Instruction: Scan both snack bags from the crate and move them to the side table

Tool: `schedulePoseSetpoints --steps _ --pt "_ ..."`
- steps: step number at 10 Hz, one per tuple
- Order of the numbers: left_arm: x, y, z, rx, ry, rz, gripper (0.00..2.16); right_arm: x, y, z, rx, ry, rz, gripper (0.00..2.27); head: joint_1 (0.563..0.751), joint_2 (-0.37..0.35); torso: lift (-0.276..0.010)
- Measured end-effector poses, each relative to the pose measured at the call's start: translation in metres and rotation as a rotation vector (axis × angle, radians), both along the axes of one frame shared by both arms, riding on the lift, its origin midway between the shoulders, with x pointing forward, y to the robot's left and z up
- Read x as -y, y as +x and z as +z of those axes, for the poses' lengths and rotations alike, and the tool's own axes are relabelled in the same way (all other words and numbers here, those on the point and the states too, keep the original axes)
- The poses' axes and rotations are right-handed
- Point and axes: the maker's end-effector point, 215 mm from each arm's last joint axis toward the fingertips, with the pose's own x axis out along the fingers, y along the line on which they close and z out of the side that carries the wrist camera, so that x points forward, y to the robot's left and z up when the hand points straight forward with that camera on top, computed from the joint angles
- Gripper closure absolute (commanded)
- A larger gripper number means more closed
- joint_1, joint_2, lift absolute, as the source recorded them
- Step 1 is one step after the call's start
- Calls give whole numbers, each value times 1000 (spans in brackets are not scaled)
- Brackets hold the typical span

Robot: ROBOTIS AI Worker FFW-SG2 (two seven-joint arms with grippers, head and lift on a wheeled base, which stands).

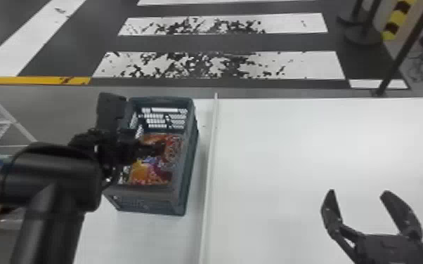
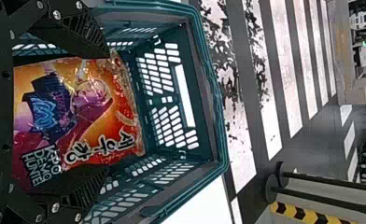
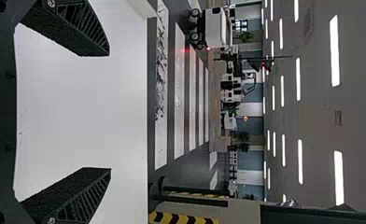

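On the white desk, next to a dark floor with white stripes, you have a crate with an orange and pink snack bag inside
Your left end effector is at the crate with its fingers wide apart, one by each side of the bag; you cannot tell if they touch it. Your right end effector is let go too, fingers spread over the desk, well apart from the crate

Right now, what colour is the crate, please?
The crate is dark teal, clearest in the left wrist view.
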Motion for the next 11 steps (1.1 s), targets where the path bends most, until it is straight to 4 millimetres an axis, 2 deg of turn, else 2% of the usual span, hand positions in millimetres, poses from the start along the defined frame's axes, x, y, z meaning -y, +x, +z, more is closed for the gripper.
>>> schedulePoseSetpoints --steps 6,11 --pt "27 22 -38 -104 74 -68 157 1 -1 -2 -6 -1 -1 43 695 71 -75" --pt "15 7 -66 -209 111 -54 130 -1 4 -9 -17 -2 8 43 695 84 -75"
